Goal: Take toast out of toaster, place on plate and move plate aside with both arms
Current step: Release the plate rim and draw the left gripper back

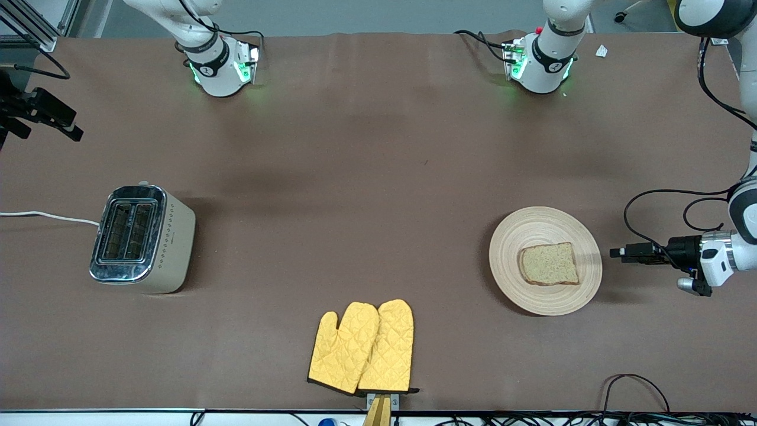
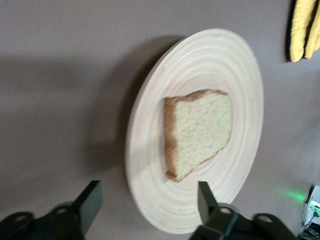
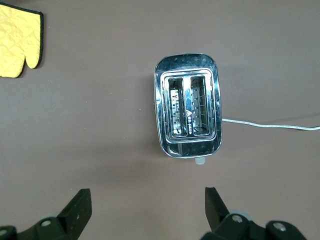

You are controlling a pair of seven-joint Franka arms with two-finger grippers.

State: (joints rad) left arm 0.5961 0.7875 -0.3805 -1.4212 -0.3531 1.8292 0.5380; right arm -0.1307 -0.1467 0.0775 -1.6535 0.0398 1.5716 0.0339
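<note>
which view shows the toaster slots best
The right wrist view: it looks straight down into the toaster, so both slots and the wire racks inside show. The front view shows the toaster smaller and at an angle, slots visible but little inside them. The left wrist view misses it.

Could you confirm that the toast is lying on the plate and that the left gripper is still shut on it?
Not quite: the toast lies on the plate, but the left gripper is open and holds nothing, its fingers apart, clear of the slice, as the left wrist view shows.
</note>
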